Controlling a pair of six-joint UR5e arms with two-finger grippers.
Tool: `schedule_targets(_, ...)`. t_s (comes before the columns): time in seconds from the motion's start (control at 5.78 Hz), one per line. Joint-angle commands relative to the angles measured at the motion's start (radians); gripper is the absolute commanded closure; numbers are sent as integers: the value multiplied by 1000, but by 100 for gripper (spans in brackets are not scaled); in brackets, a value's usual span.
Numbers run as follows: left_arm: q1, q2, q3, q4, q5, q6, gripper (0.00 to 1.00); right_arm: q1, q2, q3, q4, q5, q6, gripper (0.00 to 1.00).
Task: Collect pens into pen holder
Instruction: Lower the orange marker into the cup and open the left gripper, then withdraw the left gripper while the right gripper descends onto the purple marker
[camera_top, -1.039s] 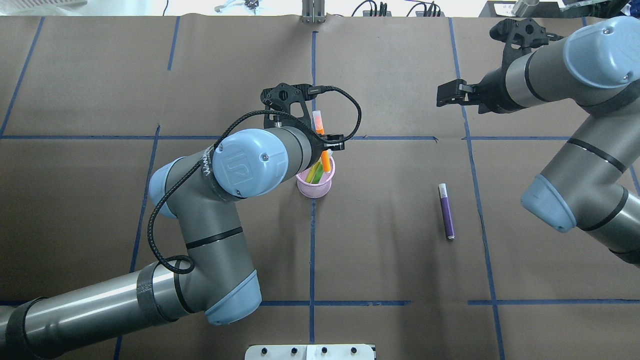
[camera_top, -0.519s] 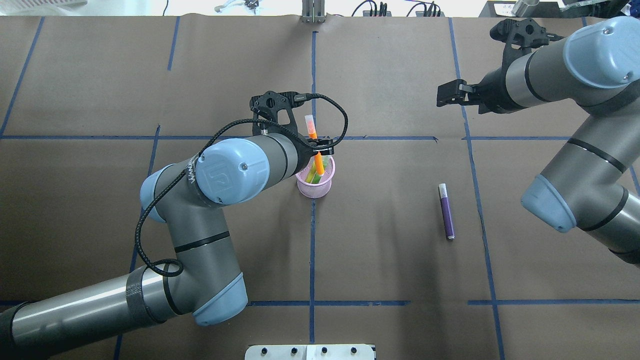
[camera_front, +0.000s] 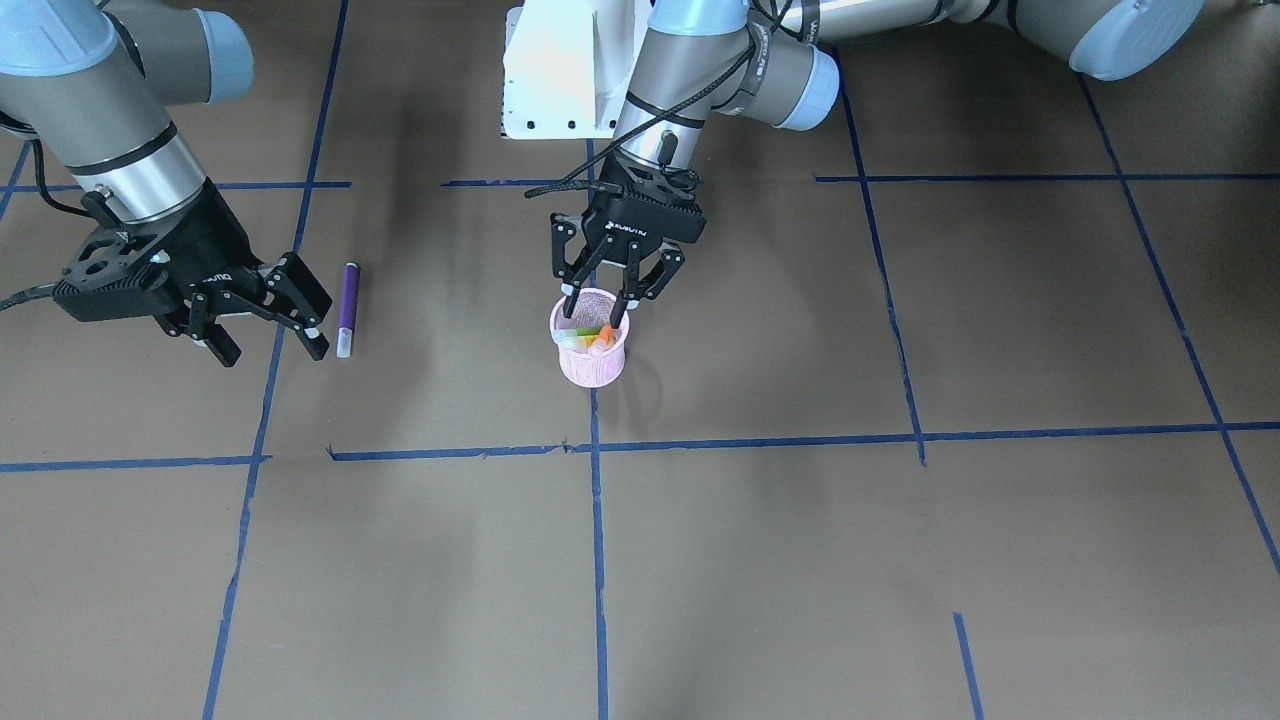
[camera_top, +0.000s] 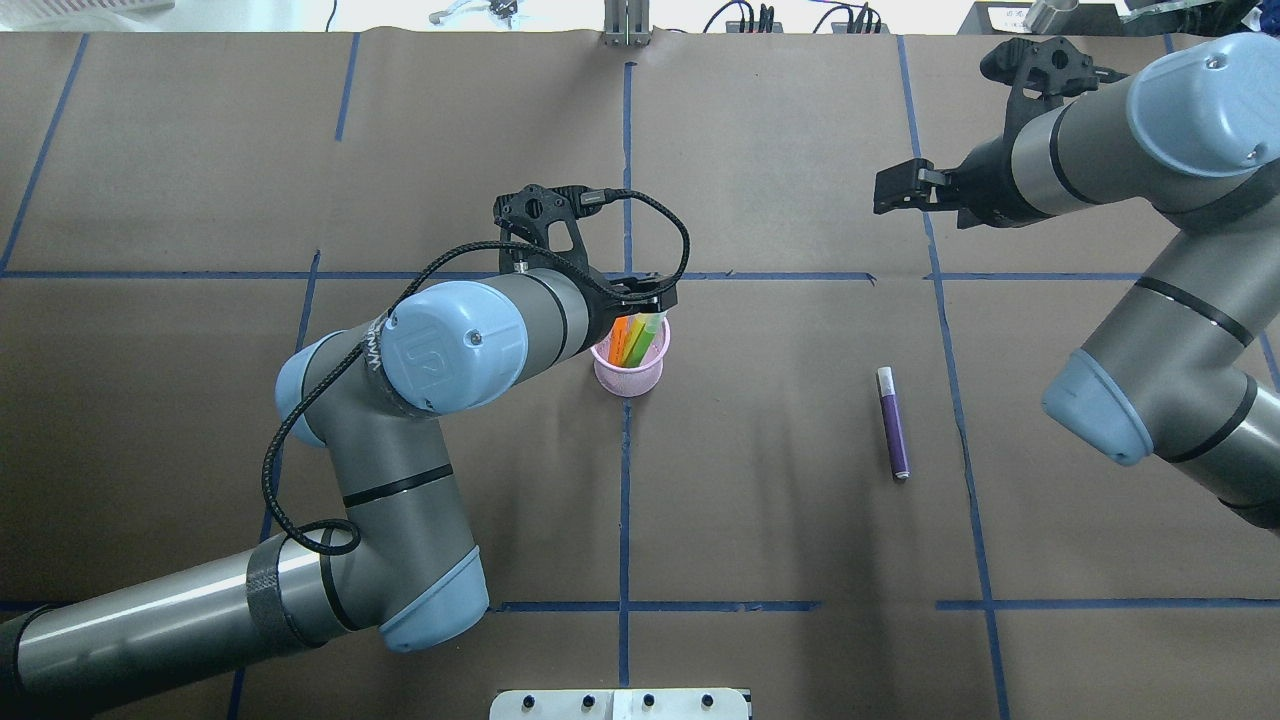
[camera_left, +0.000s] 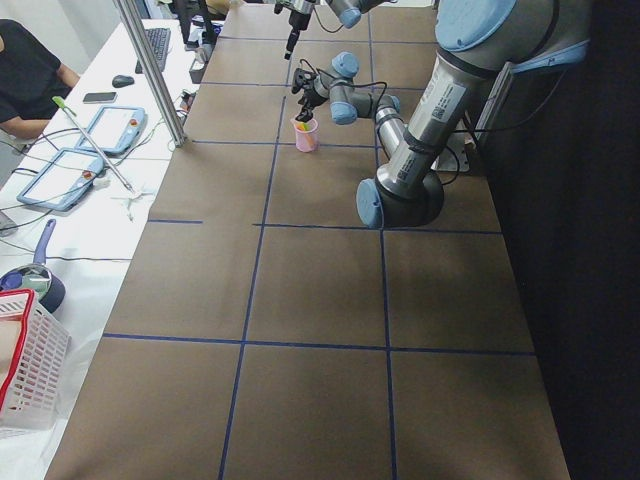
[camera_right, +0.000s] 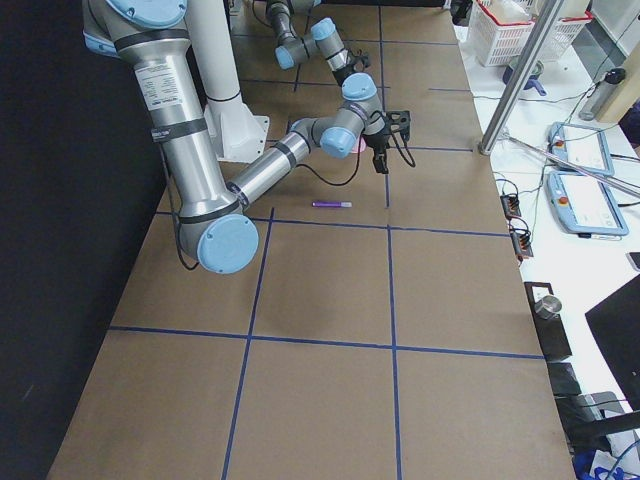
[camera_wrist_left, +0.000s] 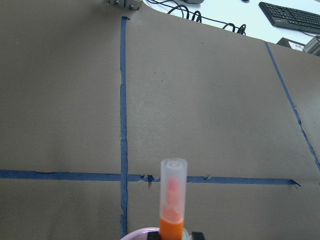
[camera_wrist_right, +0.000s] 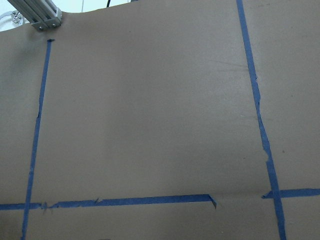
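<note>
Down into the pink cup (camera_front: 592, 370) has gone the orange pen (camera_top: 620, 338), which stuck up high in the left pincer (camera_front: 595, 312) a moment ago. It now leans beside the green pen (camera_top: 638, 342). The left pincer is let go, jaws wide apart just over the rim. Only the purple pen (camera_front: 347, 300) is left, flat on the table (camera_front: 800, 560), far off to the cup's right. The right pincer (camera_front: 272, 345) hangs near it, spread and empty.

Pink mesh pen holder (camera_top: 628, 378); orange pen (camera_top: 620, 338), green pen (camera_top: 641, 334), purple pen (camera_top: 893, 425); brown table (camera_top: 780, 550).
</note>
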Motion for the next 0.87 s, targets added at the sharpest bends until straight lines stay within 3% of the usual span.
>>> schedule_targets(0.0, -9, 0, -14, 0, -2, -2, 1, -4, -16, -6, 1, -2, 3, 0)
schedule_targets(0.35, -75, 1, -46, 3, -15, -62, 1, -66, -16, -29, -13, 13, 73, 0)
schedule_targets(0.52, -128, 29, -48, 8, -128, -60, 1, -88, -31, -55, -12, 71, 72, 1)
schedule_targets(0.69, -217, 68, -51, 12, -332, -53, 1, -90, -33, -83, -16, 169, 63, 1)
